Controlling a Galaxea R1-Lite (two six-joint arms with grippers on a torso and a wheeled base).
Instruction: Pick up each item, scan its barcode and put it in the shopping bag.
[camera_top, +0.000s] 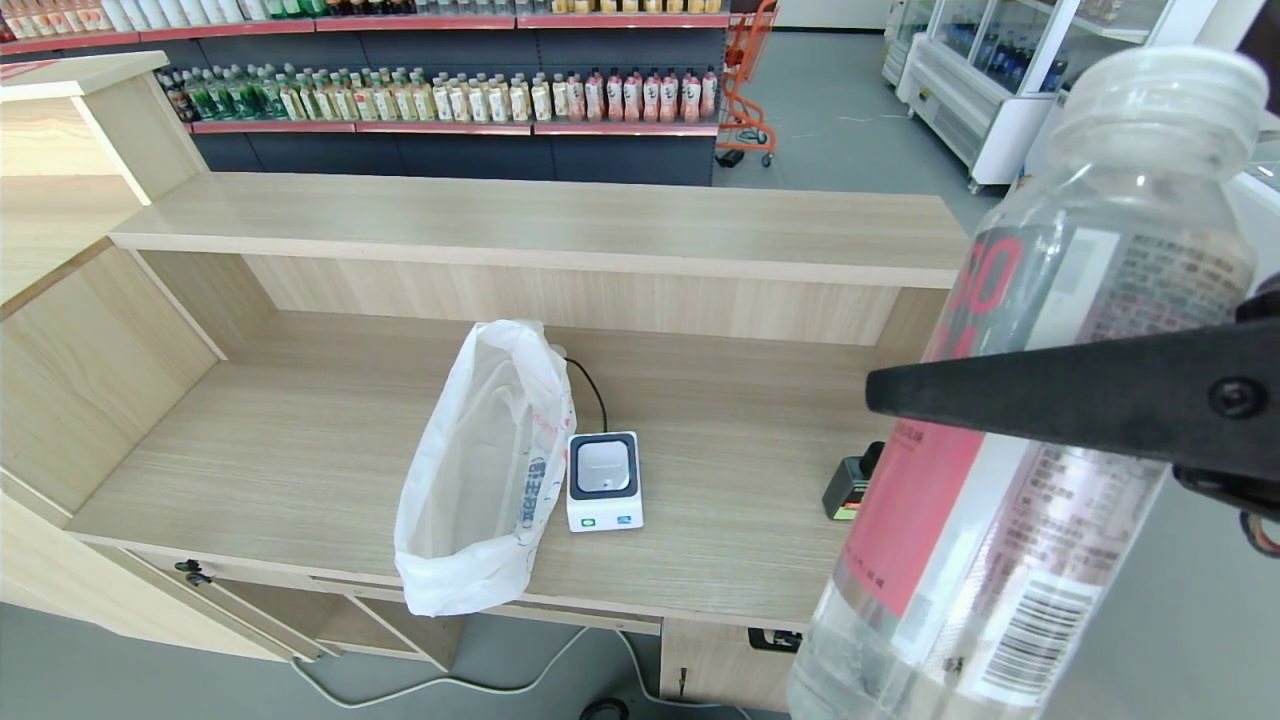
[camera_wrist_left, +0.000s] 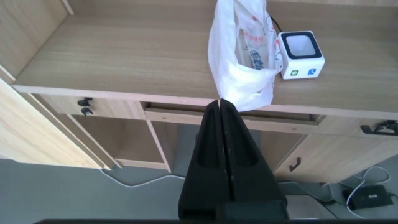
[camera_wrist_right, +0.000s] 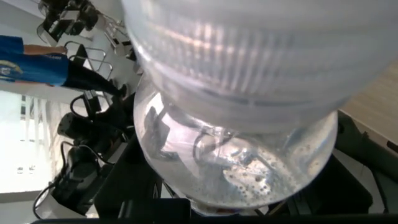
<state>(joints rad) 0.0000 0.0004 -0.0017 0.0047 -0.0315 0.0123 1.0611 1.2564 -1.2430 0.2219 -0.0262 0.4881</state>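
The scanner sits on the wooden surface a little back from its front edge, its cable running off behind it toward the back wall. The shopping bag lies just left of the scanner, close enough that I cannot tell whether they touch. Its mouth is open and its lower end sags over the front edge. Left of the bag, a wide stretch of wood runs to the side wall. Right of the scanner there is a similar gap before a small dark device near the surface's right end. A raised ledge closes off the back. The bottle is held up off the surface, well to the right of the scanner, tilted with its cap uppermost and its barcode showing low on the label. The right fingers are clamped across its middle, with one dark finger crossing the front of the label. The right wrist view adds the clear bottle close up, with liquid and bubbles inside. The left wrist view shows the left fingers pressed together with nothing between them, out beyond the front edge and aimed at the bag. It also shows the scanner and a drawer front under the edge.
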